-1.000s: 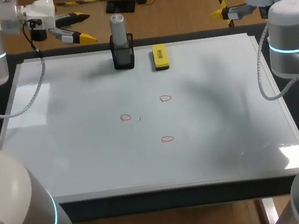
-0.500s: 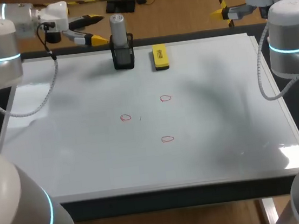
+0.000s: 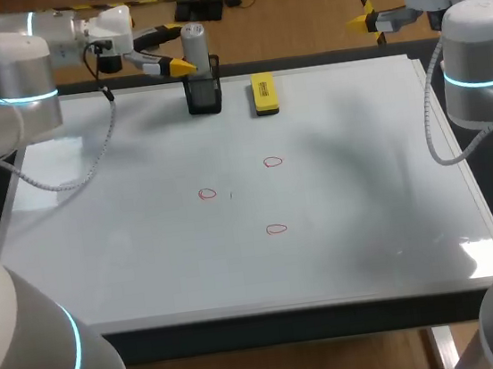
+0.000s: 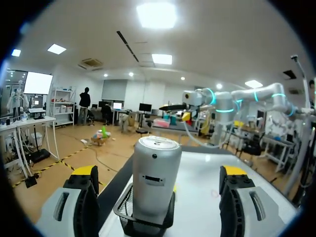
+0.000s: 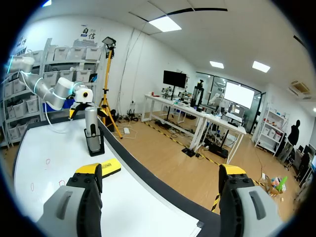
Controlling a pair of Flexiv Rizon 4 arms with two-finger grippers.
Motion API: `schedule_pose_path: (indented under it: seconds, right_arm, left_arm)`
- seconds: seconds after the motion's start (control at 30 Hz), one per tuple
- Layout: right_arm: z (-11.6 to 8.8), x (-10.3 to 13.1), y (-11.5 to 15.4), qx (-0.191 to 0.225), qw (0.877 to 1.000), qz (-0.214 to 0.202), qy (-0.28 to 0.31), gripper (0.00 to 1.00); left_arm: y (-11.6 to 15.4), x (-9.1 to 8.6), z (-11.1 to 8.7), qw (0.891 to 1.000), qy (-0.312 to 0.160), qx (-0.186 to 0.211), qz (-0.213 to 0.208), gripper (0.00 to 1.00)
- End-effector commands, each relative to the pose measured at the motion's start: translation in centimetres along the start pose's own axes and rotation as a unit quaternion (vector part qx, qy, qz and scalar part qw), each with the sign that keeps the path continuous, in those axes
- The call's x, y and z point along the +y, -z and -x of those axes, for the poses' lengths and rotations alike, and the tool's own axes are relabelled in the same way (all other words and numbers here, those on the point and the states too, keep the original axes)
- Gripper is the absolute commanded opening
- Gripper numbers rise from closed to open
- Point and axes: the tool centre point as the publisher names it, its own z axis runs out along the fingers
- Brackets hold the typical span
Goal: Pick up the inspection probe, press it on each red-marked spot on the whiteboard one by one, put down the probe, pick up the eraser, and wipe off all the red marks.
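Observation:
The grey cylindrical inspection probe (image 3: 196,48) stands upright in a black holder (image 3: 203,97) at the whiteboard's far edge. My left gripper (image 3: 174,51) is open right beside it on the left. In the left wrist view the probe (image 4: 156,173) stands just ahead of my open left gripper (image 4: 159,174), clear of both fingers. The yellow eraser (image 3: 264,93) lies to the right of the holder. Three red marks (image 3: 207,194) (image 3: 272,162) (image 3: 275,229) sit mid-board. My right gripper (image 3: 363,17) is open and empty past the far right corner; the right wrist view shows the right gripper (image 5: 160,170) far from the probe (image 5: 91,121).
The whiteboard (image 3: 129,253) covers nearly the whole table, and its near and right parts are bare. My right arm (image 3: 478,57) stands at the board's right edge. The eraser (image 5: 109,167) lies close by the holder (image 5: 94,144).
My left arm has swung right along the far edge, bringing its open gripper from the far left corner up to the probe. The right arm has not moved.

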Motion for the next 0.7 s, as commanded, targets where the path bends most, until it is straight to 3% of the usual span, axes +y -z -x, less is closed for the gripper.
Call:
schedule_pose_path:
  seconds: [0.03,0.7]
  right_arm:
    - [0.0,0.0,0.0,0.000,1.000,0.000,0.000,1.00]
    - [0.0,0.0,0.0,0.000,1.000,0.000,0.000,1.00]
  left_arm:
    - [-1.2,0.3,1.2,1.000,0.002,0.013,-0.008,1.00]
    - [-3.0,0.9,1.8,1.000,0.004,0.009,-0.008,1.00]
